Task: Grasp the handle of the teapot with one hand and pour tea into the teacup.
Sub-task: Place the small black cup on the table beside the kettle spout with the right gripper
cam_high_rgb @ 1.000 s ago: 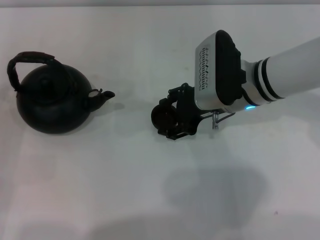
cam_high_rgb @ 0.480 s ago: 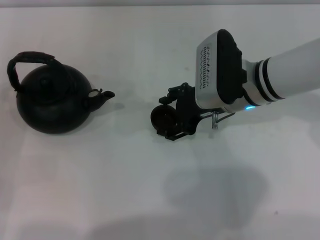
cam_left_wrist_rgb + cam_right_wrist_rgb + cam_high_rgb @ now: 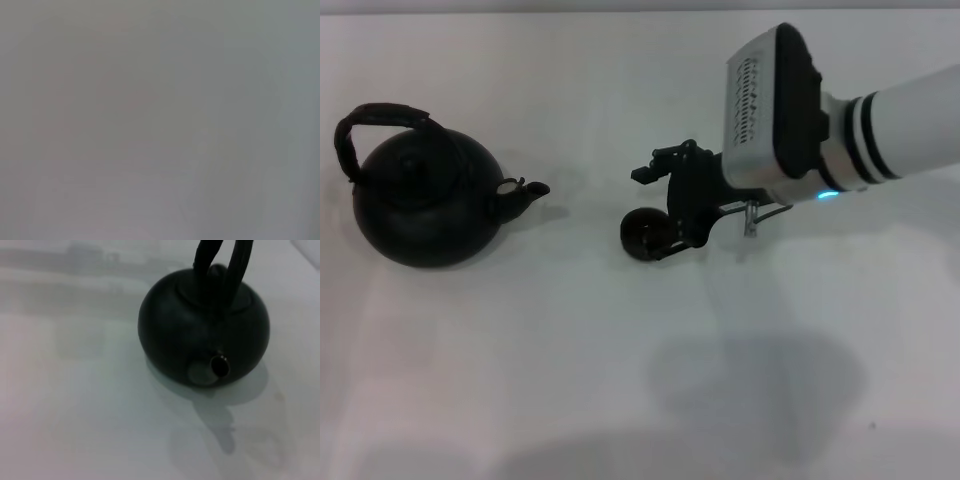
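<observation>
One teapot, spout toward teacup.

A plain white table fills nearly the whole head view, smooth and bare of pattern. Soft grey shadows lie on it toward the near edge. Along the far edge runs a thin grey strip. The light is even and diffuse.

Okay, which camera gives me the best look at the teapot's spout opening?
The right wrist view: it looks straight at the teapot, so the spout shows its open round mouth. The head view shows the whole pot side-on, with the spout pointing toward the teacup but its opening hidden. The left wrist view shows only blank grey.
</observation>
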Available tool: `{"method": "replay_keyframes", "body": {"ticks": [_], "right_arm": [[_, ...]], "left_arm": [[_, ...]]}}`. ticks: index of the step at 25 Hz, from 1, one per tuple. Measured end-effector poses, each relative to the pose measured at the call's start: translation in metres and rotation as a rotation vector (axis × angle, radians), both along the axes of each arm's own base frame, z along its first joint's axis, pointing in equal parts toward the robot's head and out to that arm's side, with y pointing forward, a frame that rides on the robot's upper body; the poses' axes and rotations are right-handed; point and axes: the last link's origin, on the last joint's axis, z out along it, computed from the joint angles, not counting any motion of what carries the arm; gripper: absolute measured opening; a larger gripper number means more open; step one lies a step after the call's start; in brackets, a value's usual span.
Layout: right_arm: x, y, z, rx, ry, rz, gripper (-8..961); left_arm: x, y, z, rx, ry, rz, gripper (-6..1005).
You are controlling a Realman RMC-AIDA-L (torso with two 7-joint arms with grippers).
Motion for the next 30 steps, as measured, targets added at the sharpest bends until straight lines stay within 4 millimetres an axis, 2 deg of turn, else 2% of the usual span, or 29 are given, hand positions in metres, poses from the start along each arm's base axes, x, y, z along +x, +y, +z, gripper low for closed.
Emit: {"method": "replay_keyframes", "body": {"ticks": [7,13,18,30], "right_arm": [[0.000,-0.005,0.018,-0.030,0.068,-0.025,847],[0.000,-0.009,0.032,-0.024,0.140,-0.021,848],[0.004,-0.010,0.033,-0.021,0.143,-0.036,849],[0.007,-0.010,0.033,-0.019,0.143,-0.032,850]], "left_arm": [[0.005,-0.002,-0.004,-0.016,-0.001,-0.036,713],[0.022,0.004,-0.025,-0.123,-0.007,-0.122,713],[0.033,0.007,-0.040,-0.213,0.003,-0.184,713],[0.037,0.010,-0.048,-0.245,-0.007,-0.198,714]]}}
